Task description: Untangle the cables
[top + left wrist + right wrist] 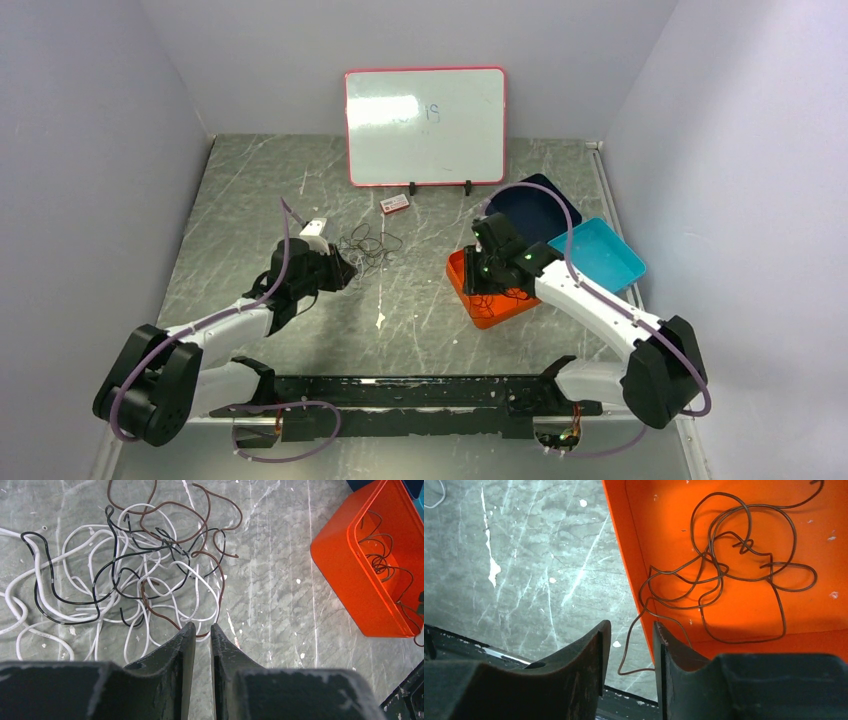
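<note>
A tangle of thin white, black and brown cables lies on the grey table; it shows as a small dark heap in the top view. My left gripper sits at the tangle's near edge, its jaws apart by a narrow gap. A brown loop runs just past its tips and is not pinched. In the top view it is left of the heap. Brown cables lie in the orange bin. My right gripper is open over the bin's left wall. One brown strand hangs over that wall between its fingers.
The orange bin stands right of centre, with a dark blue bin and a teal bin behind it. A whiteboard stands at the back. A small red and white item lies before it. Grey walls close in both sides.
</note>
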Controlling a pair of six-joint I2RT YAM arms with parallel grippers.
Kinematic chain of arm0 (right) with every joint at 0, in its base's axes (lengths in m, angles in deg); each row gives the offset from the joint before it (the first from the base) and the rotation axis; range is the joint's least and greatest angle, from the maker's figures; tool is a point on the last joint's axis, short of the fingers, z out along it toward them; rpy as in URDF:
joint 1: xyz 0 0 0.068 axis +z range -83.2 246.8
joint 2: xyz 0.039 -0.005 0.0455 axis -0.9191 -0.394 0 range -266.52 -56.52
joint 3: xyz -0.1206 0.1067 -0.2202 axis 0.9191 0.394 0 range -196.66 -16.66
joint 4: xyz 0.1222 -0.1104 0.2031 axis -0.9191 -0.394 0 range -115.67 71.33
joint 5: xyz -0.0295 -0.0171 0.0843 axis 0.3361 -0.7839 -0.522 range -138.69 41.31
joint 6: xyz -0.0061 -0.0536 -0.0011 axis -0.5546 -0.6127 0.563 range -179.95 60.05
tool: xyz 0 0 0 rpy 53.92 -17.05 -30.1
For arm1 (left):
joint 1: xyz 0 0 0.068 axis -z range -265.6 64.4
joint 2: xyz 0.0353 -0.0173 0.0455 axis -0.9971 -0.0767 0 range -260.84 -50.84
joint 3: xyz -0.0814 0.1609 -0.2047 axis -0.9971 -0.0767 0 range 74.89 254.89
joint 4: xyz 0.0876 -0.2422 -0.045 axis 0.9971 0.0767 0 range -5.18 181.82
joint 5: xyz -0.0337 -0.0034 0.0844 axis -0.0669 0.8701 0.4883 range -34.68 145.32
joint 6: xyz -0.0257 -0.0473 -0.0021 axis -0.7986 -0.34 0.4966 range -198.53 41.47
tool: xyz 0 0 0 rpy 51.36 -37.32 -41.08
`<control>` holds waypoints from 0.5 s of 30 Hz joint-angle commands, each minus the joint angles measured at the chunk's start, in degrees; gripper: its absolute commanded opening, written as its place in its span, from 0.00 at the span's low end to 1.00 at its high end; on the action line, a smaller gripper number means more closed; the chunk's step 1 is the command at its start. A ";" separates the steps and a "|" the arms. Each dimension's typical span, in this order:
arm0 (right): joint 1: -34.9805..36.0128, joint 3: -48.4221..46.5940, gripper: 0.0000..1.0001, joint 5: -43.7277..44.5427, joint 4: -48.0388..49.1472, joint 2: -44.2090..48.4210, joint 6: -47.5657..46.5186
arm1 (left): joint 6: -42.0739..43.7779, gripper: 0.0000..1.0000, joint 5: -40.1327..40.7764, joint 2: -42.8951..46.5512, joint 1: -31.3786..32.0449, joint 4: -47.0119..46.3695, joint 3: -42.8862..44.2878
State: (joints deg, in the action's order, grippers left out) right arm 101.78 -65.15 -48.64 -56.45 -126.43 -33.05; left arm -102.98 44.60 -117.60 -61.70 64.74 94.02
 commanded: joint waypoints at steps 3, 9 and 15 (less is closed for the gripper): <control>1.04 1.06 0.36 -1.35 2.09 -1.83 0.42 | -0.32 0.23 -0.54 0.72 0.26 -1.33 1.09; 1.27 0.68 0.31 0.97 0.71 -2.89 0.07 | -0.42 0.23 -0.72 0.27 0.20 -1.63 1.08; 1.27 0.97 0.16 0.66 1.31 -3.92 -0.04 | -0.23 0.23 -0.19 1.08 0.25 -0.98 0.92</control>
State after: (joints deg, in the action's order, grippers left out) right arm 102.67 -64.54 -48.62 -55.64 -129.84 -33.14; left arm -103.02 44.62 -117.54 -61.70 64.72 94.02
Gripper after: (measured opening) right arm 0.210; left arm 0.232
